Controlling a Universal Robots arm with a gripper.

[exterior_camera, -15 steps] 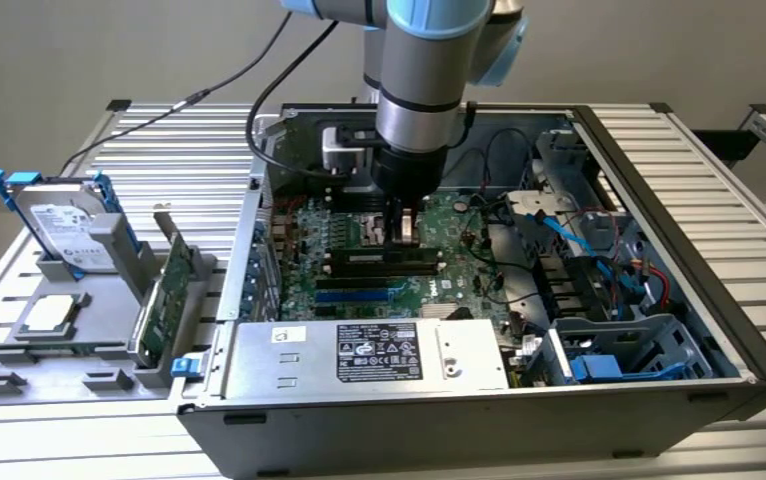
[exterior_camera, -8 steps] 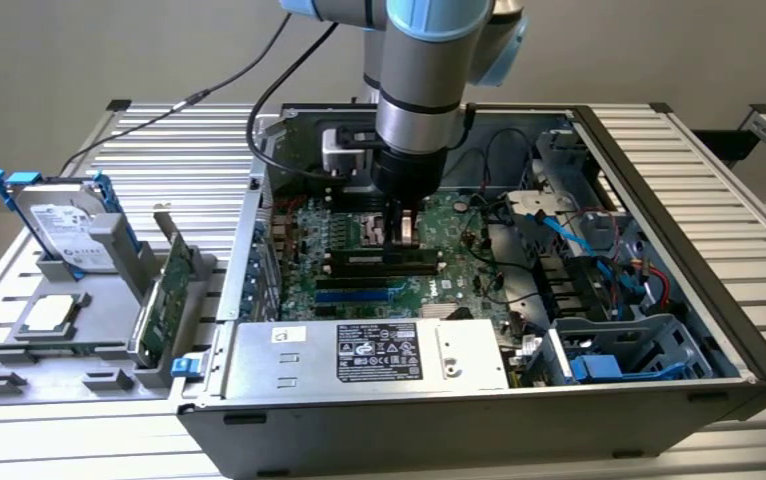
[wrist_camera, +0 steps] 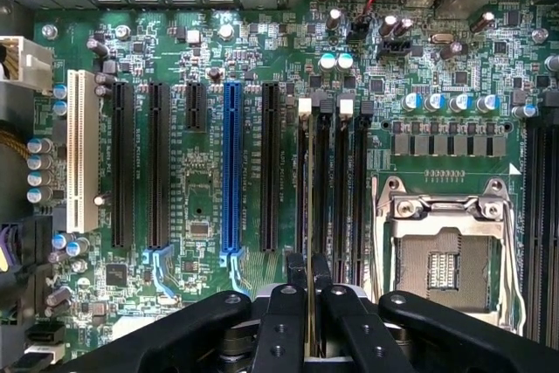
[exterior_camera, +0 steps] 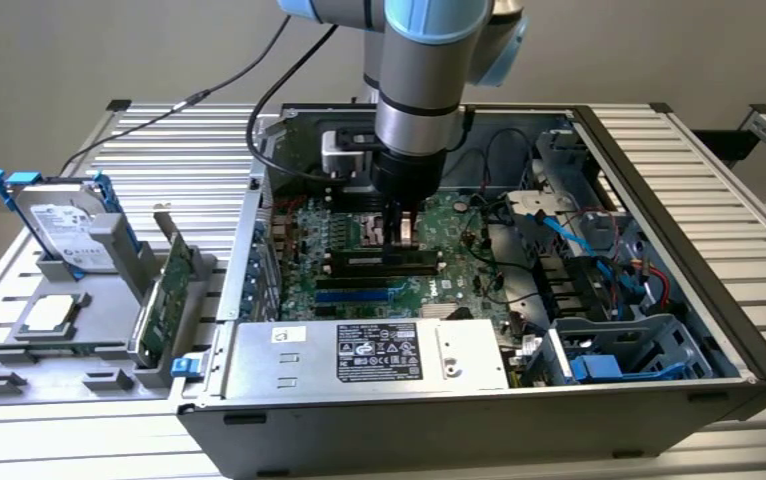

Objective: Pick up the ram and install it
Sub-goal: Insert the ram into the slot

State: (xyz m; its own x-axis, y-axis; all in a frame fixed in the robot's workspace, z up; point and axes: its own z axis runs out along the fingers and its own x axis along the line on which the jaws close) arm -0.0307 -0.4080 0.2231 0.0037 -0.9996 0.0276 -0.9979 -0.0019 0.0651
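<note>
My gripper (wrist_camera: 310, 325) is shut on the ram (wrist_camera: 308, 216). The wrist view shows the ram edge-on as a thin strip between the two black fingers (wrist_camera: 281, 325). It runs along the outermost of several black memory slots (wrist_camera: 332, 189), the one with a white latch at its far end, beside the CPU socket (wrist_camera: 445, 259). Whether it sits in the slot or just above it I cannot tell. In the exterior view the gripper (exterior_camera: 403, 232) points straight down inside the open computer case (exterior_camera: 703, 300), low over the memory slots (exterior_camera: 380, 268) of the green motherboard (exterior_camera: 470, 265).
A grey fixture (exterior_camera: 76, 360) at the exterior view's left holds a hard drive (exterior_camera: 70, 235), a processor (exterior_camera: 50, 315) and an upright green expansion card (exterior_camera: 170, 290). Inside the case are the power supply (exterior_camera: 370, 350), blue cables (exterior_camera: 583, 240) and a drive cage (exterior_camera: 623, 350).
</note>
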